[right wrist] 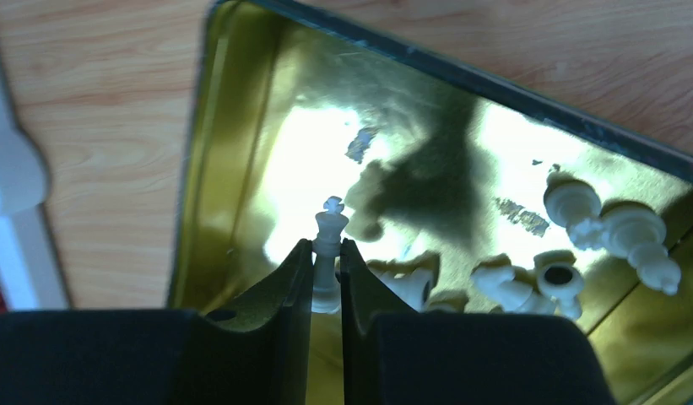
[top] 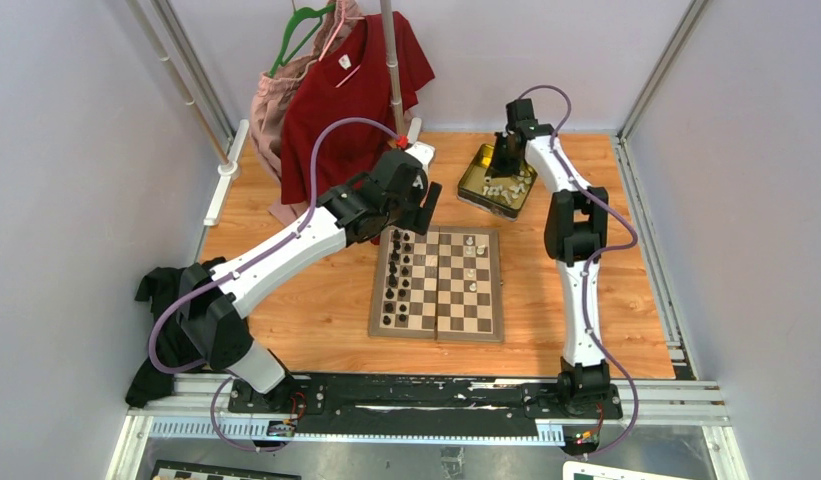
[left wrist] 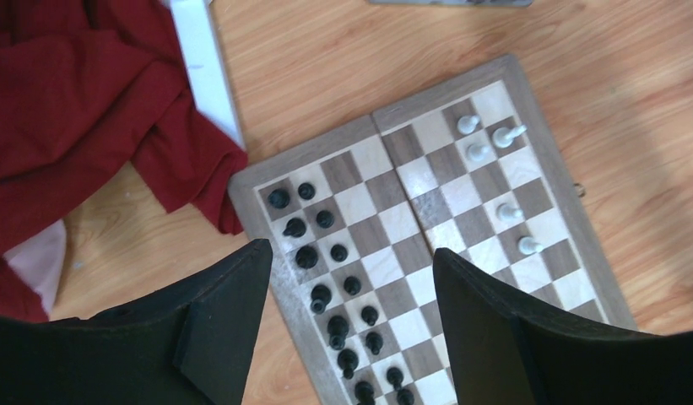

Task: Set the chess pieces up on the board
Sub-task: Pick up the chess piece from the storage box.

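Note:
The wooden board (top: 438, 322) lies at the table's middle; it also shows in the left wrist view (left wrist: 440, 97). Several white pieces (left wrist: 509, 212) stand on its right half, and black pieces (left wrist: 319, 297) fill its left two columns. My left gripper (left wrist: 351, 329) is open and empty above the board's far left corner. My right gripper (right wrist: 326, 253) is shut on a white king (right wrist: 328, 228), held above the gold tin (right wrist: 233, 101). Several more white pieces (right wrist: 617, 228) lie loose in the tin.
The gold tin (top: 470, 182) sits at the back right of the board. A red shirt (top: 341, 95) and a pink garment hang on a stand at the back left. Black cloth (top: 158, 290) lies at the left edge.

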You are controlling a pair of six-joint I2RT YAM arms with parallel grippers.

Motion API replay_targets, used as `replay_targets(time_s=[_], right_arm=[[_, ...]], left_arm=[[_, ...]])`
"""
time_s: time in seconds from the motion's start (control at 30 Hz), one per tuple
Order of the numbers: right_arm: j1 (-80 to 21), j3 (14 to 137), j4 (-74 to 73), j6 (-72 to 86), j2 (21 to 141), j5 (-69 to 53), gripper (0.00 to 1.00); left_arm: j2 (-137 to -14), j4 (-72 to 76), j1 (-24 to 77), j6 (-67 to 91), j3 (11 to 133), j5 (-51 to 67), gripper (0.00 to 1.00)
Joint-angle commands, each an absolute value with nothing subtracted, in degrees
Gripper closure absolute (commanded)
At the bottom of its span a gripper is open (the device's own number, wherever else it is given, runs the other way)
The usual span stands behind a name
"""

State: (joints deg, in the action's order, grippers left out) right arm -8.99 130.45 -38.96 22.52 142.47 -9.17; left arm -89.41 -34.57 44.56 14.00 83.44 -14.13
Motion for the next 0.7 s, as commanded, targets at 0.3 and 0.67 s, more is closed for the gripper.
replay_targets(time_s=[0.3,0.67], right_arm=[[-10.2,105.2,-18.5,36.1,112.3,-25.3,1.00],[-10.4,82.6,-5.2,48.1,96.0,-37.7,1.00]], left_arm=[[-93.4,-15.9,40.5,24.4,86.0,9.6,0.24],[-96.8,-4.9,37.8,32.5,86.7,19.1,0.24]])
